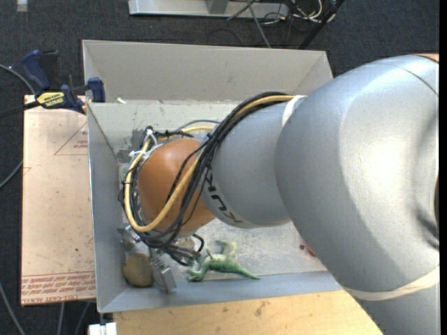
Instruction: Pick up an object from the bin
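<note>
My gripper [165, 276] reaches down into the bin's front left corner, below the orange cover on the wrist. A brown rounded lump [137, 271], like a potato or stone, lies in that corner just left of the gripper, close against it. A green toy lizard [222, 264] lies on the bin floor just right of the gripper, its tail pointing right along the front wall.
The thick grey arm comes in from the right and hides most of the bin floor. Yellow and black cables loop around the orange cover. A small red bit [303, 247] shows by the arm's lower edge. The bin's left and front walls stand close to the gripper.
</note>
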{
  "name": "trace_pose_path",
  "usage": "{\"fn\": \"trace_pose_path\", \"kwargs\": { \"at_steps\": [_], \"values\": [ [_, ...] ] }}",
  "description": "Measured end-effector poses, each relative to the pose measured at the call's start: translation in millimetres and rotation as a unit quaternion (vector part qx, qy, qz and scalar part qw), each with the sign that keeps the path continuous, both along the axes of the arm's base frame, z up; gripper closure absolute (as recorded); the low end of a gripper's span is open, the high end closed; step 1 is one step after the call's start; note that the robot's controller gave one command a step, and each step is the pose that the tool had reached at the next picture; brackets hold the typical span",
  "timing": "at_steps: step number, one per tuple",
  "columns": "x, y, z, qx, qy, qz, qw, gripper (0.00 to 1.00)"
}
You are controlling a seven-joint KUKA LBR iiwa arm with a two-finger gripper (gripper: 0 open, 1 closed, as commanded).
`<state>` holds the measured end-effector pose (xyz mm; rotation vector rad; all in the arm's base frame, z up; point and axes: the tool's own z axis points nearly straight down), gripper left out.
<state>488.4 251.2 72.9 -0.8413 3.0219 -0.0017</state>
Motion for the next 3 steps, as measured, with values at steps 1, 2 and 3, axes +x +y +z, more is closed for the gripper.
{"fn": "trace_pose_path", "kwargs": {
  "at_steps": [1,2,3],
  "values": [
    [-6.6,-0.1,-0.3,0.001,0.0003,-0.021,0.9998,1.00],
    [-6.6,-0.1,-0.3,0.001,0.0003,-0.021,0.9998,1.00],
    [14.4,-28.3,59.4,0.000,0.0038,-0.017,0.9998,1.00]
  ]
}}
